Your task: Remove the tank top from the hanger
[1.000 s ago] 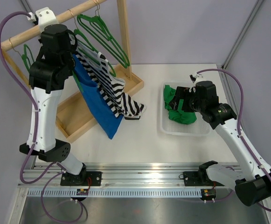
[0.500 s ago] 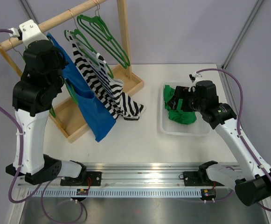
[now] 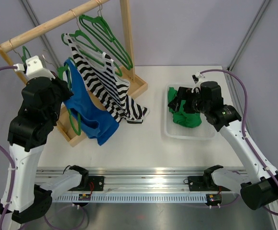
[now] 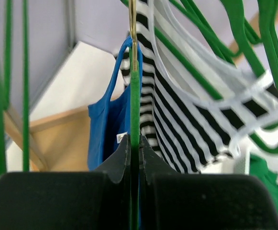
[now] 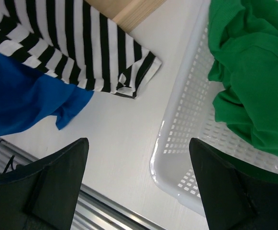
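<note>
A blue tank top (image 4: 107,124) hangs on a green hanger (image 4: 135,96) just beyond the left gripper (image 4: 135,143), whose jaws are clamped on the hanger's green bar. The fingers hide the top's lower part, and the hanger's hook is cut off above. A striped top (image 4: 191,105) hangs beside it. The right gripper (image 5: 138,143) is spread wide, with a white basket (image 5: 177,143) of green cloth (image 5: 253,72) by one finger.
</note>
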